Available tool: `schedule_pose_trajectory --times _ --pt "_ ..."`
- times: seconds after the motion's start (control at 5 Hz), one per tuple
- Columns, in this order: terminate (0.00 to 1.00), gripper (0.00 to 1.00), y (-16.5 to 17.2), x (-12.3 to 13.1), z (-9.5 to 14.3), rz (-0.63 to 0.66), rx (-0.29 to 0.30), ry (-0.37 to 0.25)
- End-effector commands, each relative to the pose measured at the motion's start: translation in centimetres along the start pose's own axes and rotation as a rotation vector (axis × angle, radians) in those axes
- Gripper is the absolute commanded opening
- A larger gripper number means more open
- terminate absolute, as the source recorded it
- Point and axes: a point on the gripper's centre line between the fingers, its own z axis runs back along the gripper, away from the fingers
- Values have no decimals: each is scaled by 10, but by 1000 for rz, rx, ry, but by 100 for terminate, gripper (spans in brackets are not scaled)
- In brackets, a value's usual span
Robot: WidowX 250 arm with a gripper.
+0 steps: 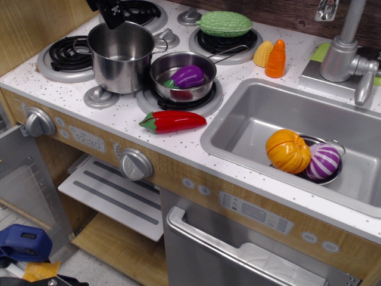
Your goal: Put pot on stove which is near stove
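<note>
The tall shiny steel pot (pixel 122 56) stands upright in the middle of the white speckled stove (pixel 119 122), between the front-left coil burner (pixel 64 56) and the front-right burner (pixel 178 101), partly over a grey centre knob (pixel 100 96). It looks empty. My black gripper (pixel 112 16) comes down from the top edge to just above the pot's far rim and is open; its upper part is cut off by the frame.
A steel pan (pixel 181 74) holding a purple eggplant (pixel 189 75) sits on the front-right burner, touching the pot. A green vegetable (pixel 225 24) covers the back-right burner. A red pepper (pixel 172 121), corn (pixel 263 53), a carrot (pixel 275 58), the sink (pixel 250 113) and the faucet (pixel 342 53) lie to the right.
</note>
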Motion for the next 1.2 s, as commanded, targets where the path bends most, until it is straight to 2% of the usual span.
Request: schedule_pose_trajectory --times 0.0,0.4,0.6,1.0 --pt "0 100 0 0 0 0 0 0" --pt "0 100 4 -2 -9 3 -23 -6" --pt "0 0 4 -2 -10 4 4 -2" --pt "0 0 6 -6 -18 -8 -10 -25"
